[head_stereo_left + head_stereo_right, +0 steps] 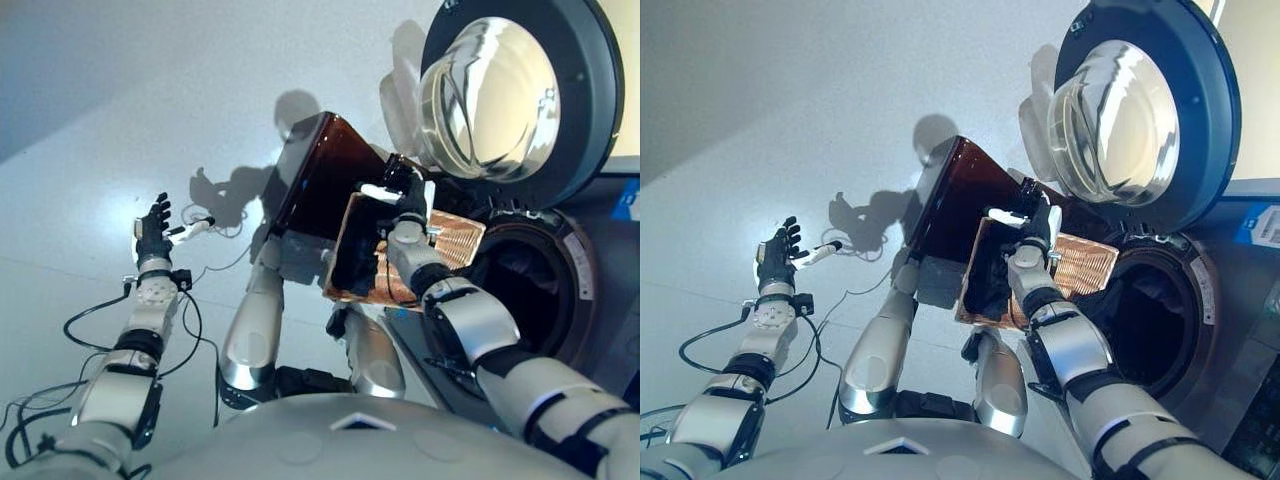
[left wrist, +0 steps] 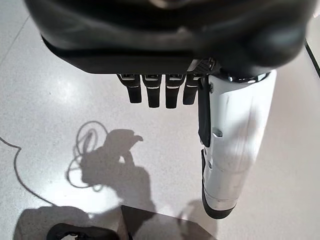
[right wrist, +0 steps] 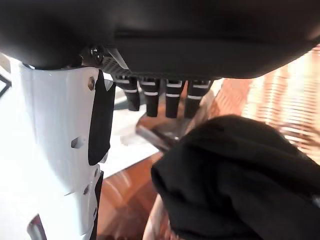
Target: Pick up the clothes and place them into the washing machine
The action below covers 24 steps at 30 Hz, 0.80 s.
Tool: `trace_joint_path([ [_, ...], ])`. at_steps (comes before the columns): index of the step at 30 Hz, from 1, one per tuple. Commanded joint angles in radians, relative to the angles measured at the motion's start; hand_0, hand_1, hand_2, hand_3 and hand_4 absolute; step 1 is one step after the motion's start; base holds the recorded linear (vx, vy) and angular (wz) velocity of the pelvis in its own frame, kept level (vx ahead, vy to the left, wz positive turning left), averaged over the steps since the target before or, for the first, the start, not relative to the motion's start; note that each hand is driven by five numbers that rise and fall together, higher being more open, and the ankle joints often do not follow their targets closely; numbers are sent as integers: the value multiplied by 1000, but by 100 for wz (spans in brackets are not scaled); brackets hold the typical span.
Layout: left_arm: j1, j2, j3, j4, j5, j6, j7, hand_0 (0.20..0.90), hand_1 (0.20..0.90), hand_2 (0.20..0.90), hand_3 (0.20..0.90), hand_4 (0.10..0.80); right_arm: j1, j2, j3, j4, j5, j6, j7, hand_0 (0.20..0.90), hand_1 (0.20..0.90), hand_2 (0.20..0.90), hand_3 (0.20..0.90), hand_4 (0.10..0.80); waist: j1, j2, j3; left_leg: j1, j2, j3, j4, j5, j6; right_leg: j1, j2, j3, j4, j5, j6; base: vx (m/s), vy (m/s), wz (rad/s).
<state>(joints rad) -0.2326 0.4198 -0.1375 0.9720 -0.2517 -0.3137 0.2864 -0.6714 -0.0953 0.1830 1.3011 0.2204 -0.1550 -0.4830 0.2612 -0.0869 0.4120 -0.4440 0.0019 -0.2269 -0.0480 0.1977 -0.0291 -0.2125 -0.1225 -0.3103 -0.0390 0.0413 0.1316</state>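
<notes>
Here, the right hand [image 1: 405, 205] is seen raised above a basket [image 1: 455, 245] of woven copper-brown weave, with its fingers [image 3: 157, 102] relaxed and only slightly bent and its white-covered thumb [image 1: 1005, 216] stretched out sideways; nothing is gripped between them. The clothes [image 3: 235, 175], a bundle of black cloth, are found just below and in front of this hand's fingertips, lying inside the basket and heaped against the wall nearest the hand. Whether the fingertips touch the cloth cannot be told; in the right wrist view a small gap seems to remain. The basket is tilted, with its open side turned towards the hand.

Beyond the right hand, on its outer side, the washer [image 1: 1210, 300] is seen with its dark drum mouth [image 1: 525, 285] uncovered. The round door [image 1: 520, 95], with a domed glass pane, is swung open and stands above and past the hand. A dark brown glossy panel [image 1: 320, 175] is propped on the thumb side of the right hand, touching the basket's far edge.

The left hand [image 1: 153, 232] is held up well apart from the basket, over the pale floor [image 1: 120, 130]. Its fingers [image 2: 155, 95] are kept straight and close together, the white thumb [image 2: 232, 150] is spread out to the side, and nothing is held in it. Mostly bare floor is shown past its fingertips in the left wrist view.
</notes>
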Motion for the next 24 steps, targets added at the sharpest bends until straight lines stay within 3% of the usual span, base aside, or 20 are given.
trace_joint_path([
  [1, 13, 23, 16, 30, 16, -24, 21, 900, 900, 900, 900, 800, 104, -23, -51, -3, -9, -17, -51, 900, 900, 900, 900, 800, 6, 19, -37, 93, -26, 40, -39, -70, -21, -67, -41, 34, 129, 41, 14, 27, -17, 5],
  [8, 29, 11, 31, 92, 47, -5, 12, 900, 900, 900, 900, 800, 175, -33, -66, 2, -26, -17, -47, 900, 900, 900, 900, 800, -12, -15, -92, 128, -24, 40, -39, -84, -21, -29, -36, 27, 114, 42, 15, 30, -13, 3],
  [24, 60, 9, 46, 98, 60, 1, -18, 900, 900, 900, 900, 800, 241, -73, -107, 49, -53, 3, -28, 900, 900, 900, 900, 800, -34, -34, -154, 148, -26, 41, -39, -92, -15, -9, -25, 30, 96, 42, 13, 5, -2, 0],
])
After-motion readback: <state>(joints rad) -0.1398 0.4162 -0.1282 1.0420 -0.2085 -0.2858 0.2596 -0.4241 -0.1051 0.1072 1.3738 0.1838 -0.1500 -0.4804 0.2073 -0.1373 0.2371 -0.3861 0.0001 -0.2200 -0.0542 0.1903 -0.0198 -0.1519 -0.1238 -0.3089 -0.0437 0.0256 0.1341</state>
